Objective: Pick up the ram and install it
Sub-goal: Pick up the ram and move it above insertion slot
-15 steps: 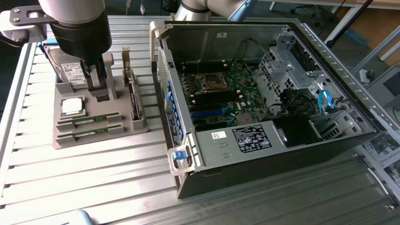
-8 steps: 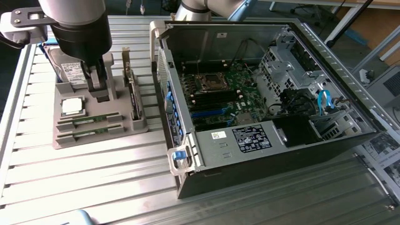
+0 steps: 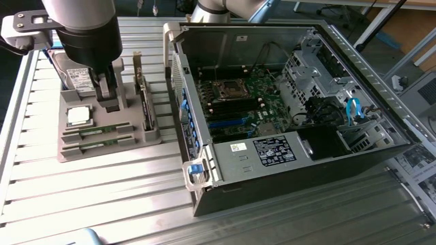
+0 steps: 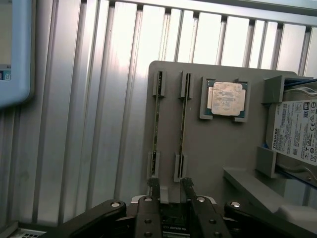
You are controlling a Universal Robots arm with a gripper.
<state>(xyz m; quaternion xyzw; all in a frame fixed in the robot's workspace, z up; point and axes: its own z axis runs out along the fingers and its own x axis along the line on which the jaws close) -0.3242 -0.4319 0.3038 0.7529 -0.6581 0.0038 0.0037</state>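
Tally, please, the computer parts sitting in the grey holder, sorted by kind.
RAM sticks: 2
Processor chip: 1
Hard drive: 1
Expansion card: 1
Total: 5

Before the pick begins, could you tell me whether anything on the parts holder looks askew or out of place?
Nothing stands out. Both ram sticks lie straight in their slots on the grey holder, the processor sits square in its recess, and the open gripper holds nothing.
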